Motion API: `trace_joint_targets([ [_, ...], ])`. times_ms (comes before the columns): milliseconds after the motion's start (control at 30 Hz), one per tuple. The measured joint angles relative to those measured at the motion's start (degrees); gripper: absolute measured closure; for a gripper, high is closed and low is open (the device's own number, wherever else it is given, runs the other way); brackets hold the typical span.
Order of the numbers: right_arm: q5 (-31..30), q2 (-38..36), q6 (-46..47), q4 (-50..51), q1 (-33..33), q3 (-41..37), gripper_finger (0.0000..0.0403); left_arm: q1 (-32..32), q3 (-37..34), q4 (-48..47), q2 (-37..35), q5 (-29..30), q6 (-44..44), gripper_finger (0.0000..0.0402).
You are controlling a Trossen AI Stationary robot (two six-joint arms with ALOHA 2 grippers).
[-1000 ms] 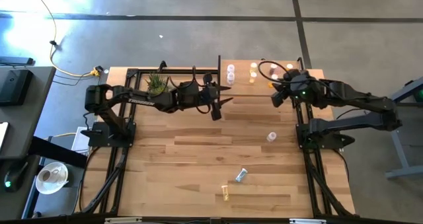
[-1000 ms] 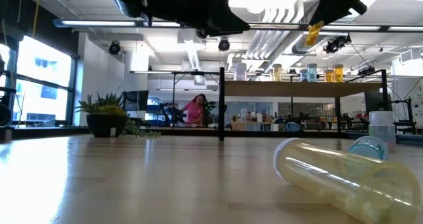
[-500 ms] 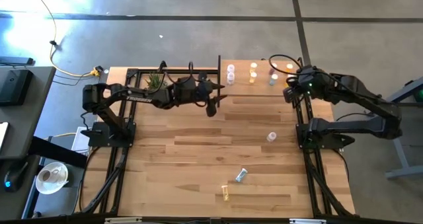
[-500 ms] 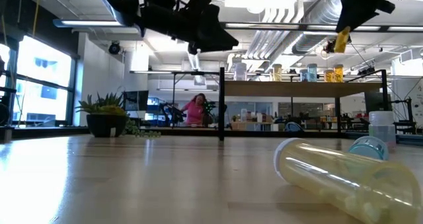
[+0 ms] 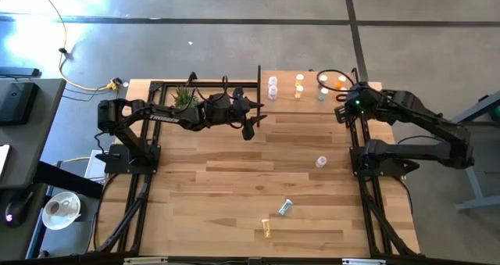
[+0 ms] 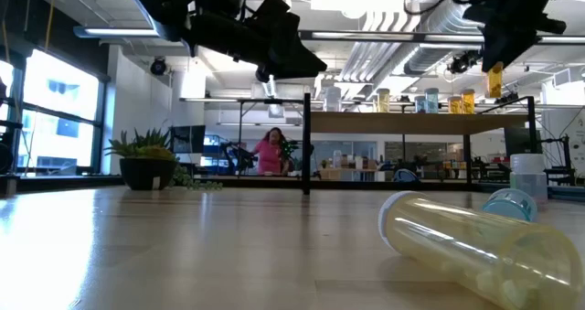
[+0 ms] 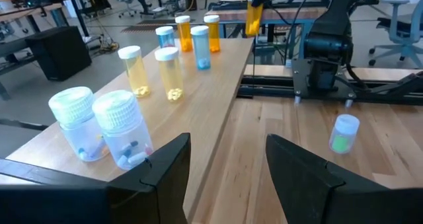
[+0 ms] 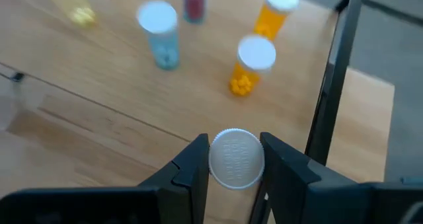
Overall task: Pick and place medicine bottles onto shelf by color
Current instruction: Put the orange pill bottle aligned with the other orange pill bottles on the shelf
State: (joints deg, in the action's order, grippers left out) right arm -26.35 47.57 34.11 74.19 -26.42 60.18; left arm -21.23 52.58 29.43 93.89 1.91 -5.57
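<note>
My right gripper is squeezing a small orange plastic bottle with a ridged round white cap above the smooth pale wooden shelf. My left gripper is hanging open beside it.

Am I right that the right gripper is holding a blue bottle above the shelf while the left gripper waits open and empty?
Not quite: the bottle in the right gripper is orange, not blue, as the low view shows. It does hang above the shelf, and the left gripper is open and empty.

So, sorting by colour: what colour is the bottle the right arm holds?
Orange bottle with a white cap, clearest in the low view.
</note>
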Motion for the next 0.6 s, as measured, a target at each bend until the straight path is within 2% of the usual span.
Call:
trace_joint_targets([
  [233, -0.03, 0.02, 1.64, -4.36, -1.13, -4.51, 0.0297, 0.00, 0.00, -0.02, 0.00, 0.00, -0.16, 0.0216],
  [600, -0.32, 2.12, -1.63, -5.66, -5.58, -4.79, 0.0297, 0.00, 0.00, -0.02, 0.02, 0.00, -0.15, 0.0216],
])
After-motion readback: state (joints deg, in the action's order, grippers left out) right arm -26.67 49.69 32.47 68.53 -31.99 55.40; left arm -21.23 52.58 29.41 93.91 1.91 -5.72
